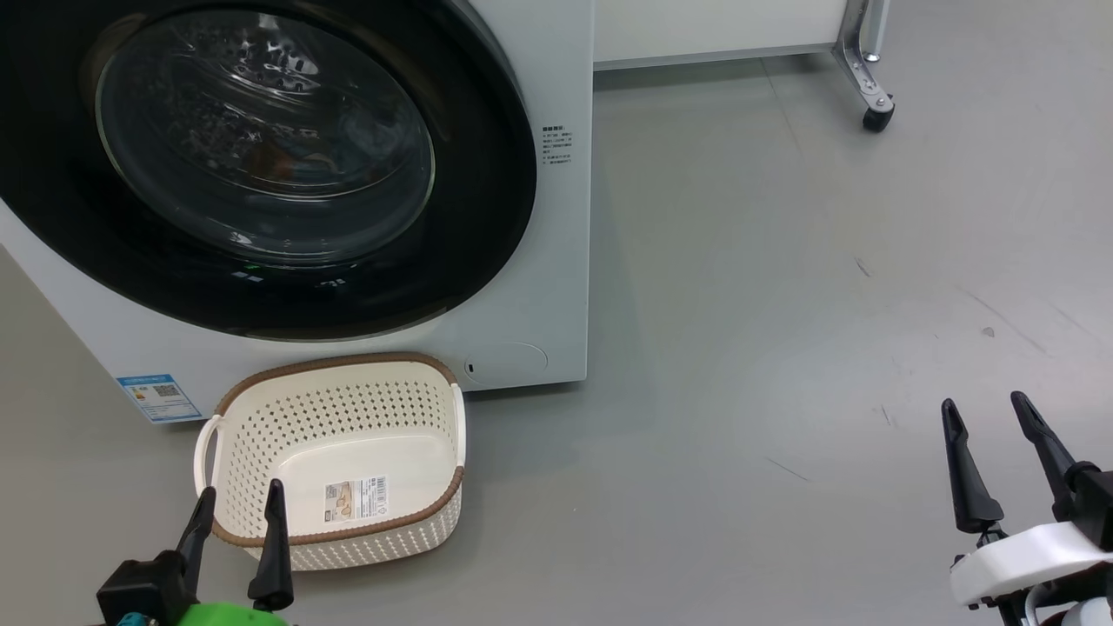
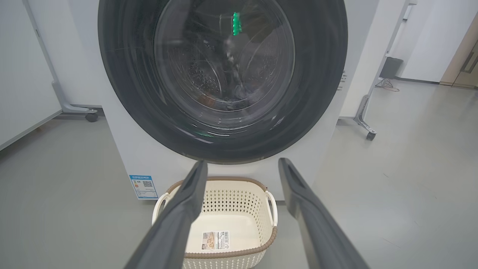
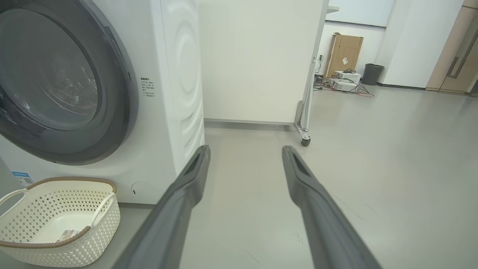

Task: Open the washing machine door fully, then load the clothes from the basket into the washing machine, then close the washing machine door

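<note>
**Door shut, basket on the floor, both claws open**

You have the washing machine [image 1: 556,261] filling the upper left of the head view, standing on the grey floor [image 1: 783,348]. The washing machine door [image 1: 261,165] sits shut against the front, black rim all round the glass. The basket [image 1: 339,361] stands upright on the floor just in front of the machine, below the door. Touching the front panel or just clear of it: cannot tell.

Your left gripper [image 1: 242,489] hovers at the basket's near rim, jaws spread, holding nothing. Your right gripper [image 1: 984,402] hangs well off to the right over the floor, jaws spread too, nothing between them.

The clothes [image 1: 287,161]: you get an orange-brown patch behind the glass, low in the drum, too dim to confirm. A blue label sticker [image 1: 159,397] sits at the machine's lower left corner. A barcode sticker [image 1: 355,498] shows on the basket's bottom.
</note>
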### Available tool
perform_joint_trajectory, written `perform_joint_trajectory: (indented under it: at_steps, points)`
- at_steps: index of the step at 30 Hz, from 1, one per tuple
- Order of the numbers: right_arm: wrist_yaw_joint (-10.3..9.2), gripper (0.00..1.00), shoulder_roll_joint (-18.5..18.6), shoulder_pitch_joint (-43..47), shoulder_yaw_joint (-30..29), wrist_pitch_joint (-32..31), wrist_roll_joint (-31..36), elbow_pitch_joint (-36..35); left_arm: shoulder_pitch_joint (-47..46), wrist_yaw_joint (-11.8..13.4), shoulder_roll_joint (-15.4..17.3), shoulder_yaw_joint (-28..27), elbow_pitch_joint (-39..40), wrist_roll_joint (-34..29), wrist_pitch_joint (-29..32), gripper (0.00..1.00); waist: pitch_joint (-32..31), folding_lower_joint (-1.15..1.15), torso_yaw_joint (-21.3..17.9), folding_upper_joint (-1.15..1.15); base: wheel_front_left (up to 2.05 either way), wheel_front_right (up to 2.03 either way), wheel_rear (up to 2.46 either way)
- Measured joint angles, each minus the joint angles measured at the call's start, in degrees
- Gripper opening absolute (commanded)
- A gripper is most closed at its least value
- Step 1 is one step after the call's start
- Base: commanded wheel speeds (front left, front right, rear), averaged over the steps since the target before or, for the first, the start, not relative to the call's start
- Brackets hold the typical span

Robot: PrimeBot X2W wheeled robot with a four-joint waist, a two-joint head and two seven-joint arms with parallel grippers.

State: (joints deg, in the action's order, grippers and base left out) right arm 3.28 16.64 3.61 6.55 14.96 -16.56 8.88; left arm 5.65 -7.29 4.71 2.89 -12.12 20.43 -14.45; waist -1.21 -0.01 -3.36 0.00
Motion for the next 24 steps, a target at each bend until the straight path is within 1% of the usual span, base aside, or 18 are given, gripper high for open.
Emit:
perform_joint_trajectory:
  at_steps: [1, 4, 14, 15, 20, 24]
  points:
    - [-0.37, 1.00, -0.3, 0.3, -0.5, 0.0, 0.1, -0.4, 0.3, 0.0, 0.0, -0.1, 0.0, 0.0, 0.0, 1.00, 0.0, 0.00, 0.0, 0.00, 0.00, 0.00, 0.00]
    - [-0.42, 1.00, -0.6, 0.5, -1.7, 0.0, 0.7, -1.4, 0.5, 0.0, -0.1, -0.7, 0.2, -0.3, 0.0, 1.00, -0.1, 0.00, 0.2, 0.00, 0.00, 0.00, 0.00]
    - [0.20, 1.00, -1.8, 1.9, -4.5, 0.0, 2.5, -2.8, 1.3, 0.0, -0.3, -0.6, 1.2, -0.7, 0.0, 1.00, -0.2, 0.00, 1.0, 0.00, 0.00, 0.00, 0.00]
    - [0.19, 0.00, -2.0, 1.9, -4.6, 0.0, 2.5, -2.8, 1.5, 0.0, -0.4, -0.6, 1.1, -0.7, 0.0, 0.00, -0.2, 0.00, 1.1, 0.00, 0.00, 0.00, 0.00]
    - [0.19, 0.00, -4.6, 3.3, -3.7, 0.0, 2.5, 0.2, 2.1, 0.0, -1.6, -0.3, -1.9, -0.6, 0.3, 0.00, -0.2, 0.00, 1.1, 0.00, 0.00, 0.00, 0.00]
    - [0.19, 0.00, -5.1, 3.7, -3.9, -0.3, 1.3, 0.7, 2.4, 0.0, -1.8, -0.2, -2.1, 0.5, 0.7, 0.00, -0.1, 0.00, 1.2, 0.00, 0.00, 0.00, 0.00]
